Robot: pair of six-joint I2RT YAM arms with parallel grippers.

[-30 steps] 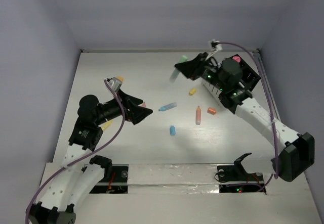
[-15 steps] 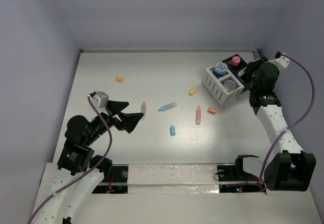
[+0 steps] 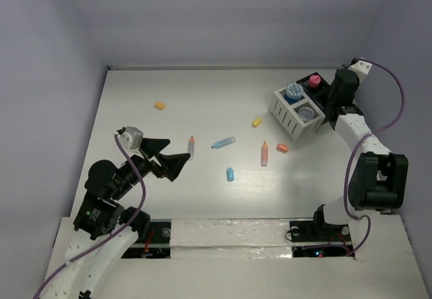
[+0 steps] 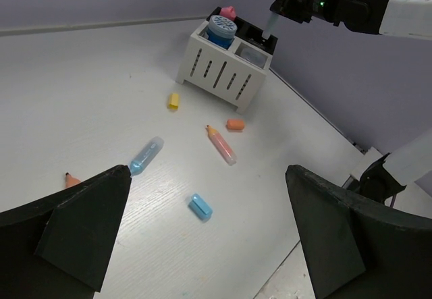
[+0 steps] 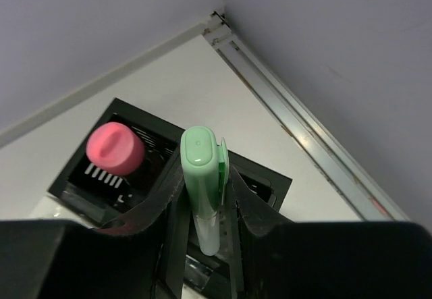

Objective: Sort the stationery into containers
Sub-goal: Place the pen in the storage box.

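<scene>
You had swung your right gripper (image 5: 206, 211) from mid-table to the organizer's (image 3: 287, 113) black half. Its jaws were narrow, clamped on the mint marker (image 5: 200, 171), which hung cap-up over a black compartment beside the pink jar (image 5: 115, 147). Your left gripper (image 3: 178, 150) had drawn back toward its base, jaws wide and holding nothing.

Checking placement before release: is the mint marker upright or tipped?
Roughly upright: the right gripper holds the mint marker over the black side of the organizer.
</scene>
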